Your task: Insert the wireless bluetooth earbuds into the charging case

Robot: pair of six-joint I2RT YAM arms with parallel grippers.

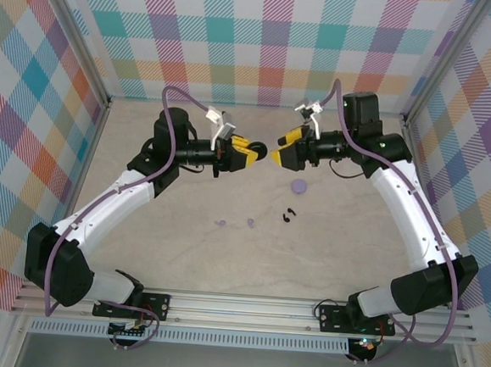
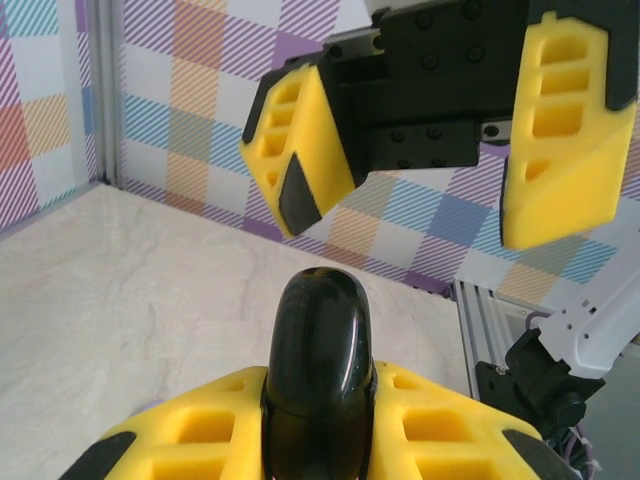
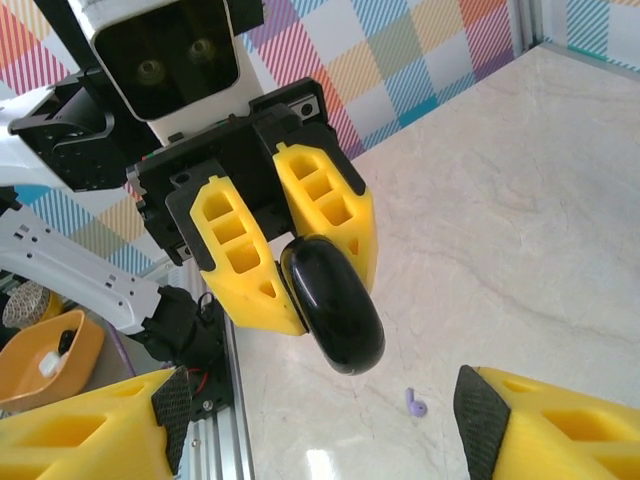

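Pinched edge-on in left gripper [image 1: 261, 153] — black charging case [image 2: 318, 340]; right gripper [image 1: 280, 158] spread opposite. Risked slipping: glossy shell, thin hold.

Bare tabletop [image 1: 222, 267] along the near edge, free to cross. Farther in, lilac buds [image 1: 220, 222], black buds [image 1: 289, 213] and lilac case [image 1: 299, 186], gaps between. Above, left end effector [image 1: 256, 151] (black case [image 3: 335, 310] clamped) and right end effector [image 1: 277, 158] nearly tip to tip.

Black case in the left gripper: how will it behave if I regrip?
The black case looks glossy and rounded, so it likely slips easily in the left gripper. Much of it sticks out past the fingers, so a nudge may pivot it. Set on edge, it could roll.
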